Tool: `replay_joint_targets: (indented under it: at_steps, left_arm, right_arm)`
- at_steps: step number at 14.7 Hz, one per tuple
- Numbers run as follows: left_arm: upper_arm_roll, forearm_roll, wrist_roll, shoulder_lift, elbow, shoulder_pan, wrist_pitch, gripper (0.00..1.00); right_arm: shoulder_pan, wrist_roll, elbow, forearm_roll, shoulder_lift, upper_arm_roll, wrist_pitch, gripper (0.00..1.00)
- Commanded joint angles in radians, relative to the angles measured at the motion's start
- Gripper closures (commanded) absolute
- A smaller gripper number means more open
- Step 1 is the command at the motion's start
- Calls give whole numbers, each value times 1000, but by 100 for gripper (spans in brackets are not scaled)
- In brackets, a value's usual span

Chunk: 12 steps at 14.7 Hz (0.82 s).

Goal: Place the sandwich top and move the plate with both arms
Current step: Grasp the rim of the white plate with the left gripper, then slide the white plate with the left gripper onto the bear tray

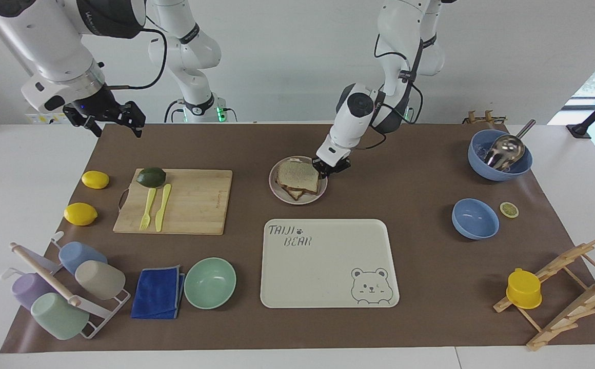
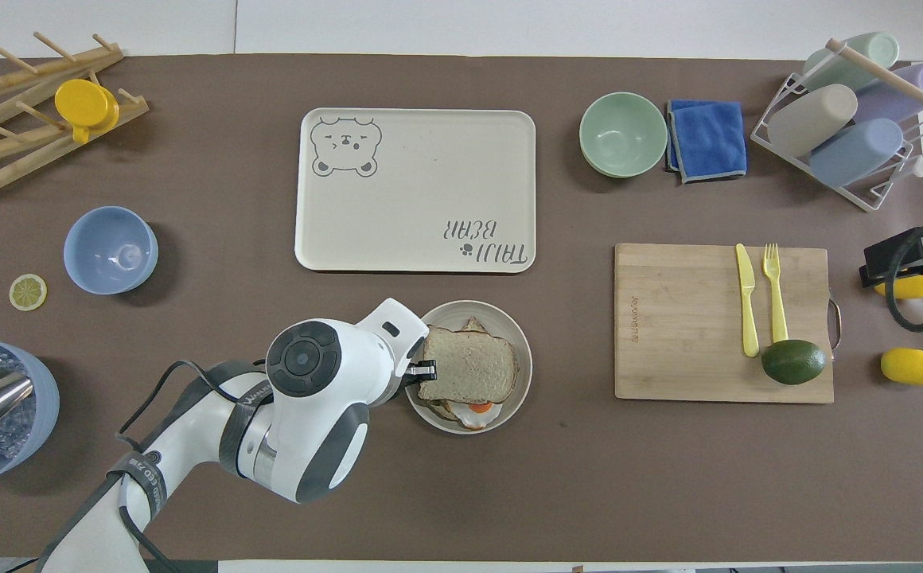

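The sandwich top [image 1: 298,175], a plain slice of light-brown bread with a darker crust, lies on the sandwich stack on the plate [image 1: 283,196]. Under it I can see a lower slice with a fried egg [image 2: 479,411] showing at the edge nearer to the robots. The plate is small, round and beige-grey, and sits on the brown mat [image 1: 410,287] about midway along the table, nearer to the robots than the large cream tray [image 1: 328,264] with its bear drawing.

My left gripper [image 1: 330,169] is down at the plate's rim on the side toward the left arm's end of the table. Its fingers look closed on the rim, beside the bread's edge, though the wrist hides part of the contact from above.

My right gripper [image 1: 106,117] hangs in the air over the mat's edge at the right arm's end of the table, with its fingers spread apart and nothing between them. That arm is waiting.

Toward the right arm's end lies a wooden cutting board [image 1: 195,202] holding an avocado [image 1: 151,177], a yellow fork [image 1: 146,210] and a yellow knife [image 1: 162,207]. Two lemons [image 1: 80,213] rest on the mat beside the board. A mint-green bowl [image 1: 210,282] stands beside the tray, with a blue cloth [image 1: 158,292] touching it.
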Motion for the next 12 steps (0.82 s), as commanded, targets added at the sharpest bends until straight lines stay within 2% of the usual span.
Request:
replay_joint_targets:
  at_steps: [1, 4, 8, 12]
  left_arm:
    - [12, -19, 5, 3, -9, -6, 1, 100]
    - [12, -50, 37, 0, 25, 26, -43, 100]
    - [14, -88, 85, -6, 184, 135, -280, 100]
    - [15, -136, 125, 12, 344, 239, -414, 100]
  right_arm:
    - [2, -19, -6, 19, -6, -10, 5, 0]
    - [7, -19, -7, 19, -8, -10, 0, 0]
    - [10, -19, -7, 19, -8, -8, -1, 0]
    - [11, -18, -6, 10, -9, -2, 0, 0]
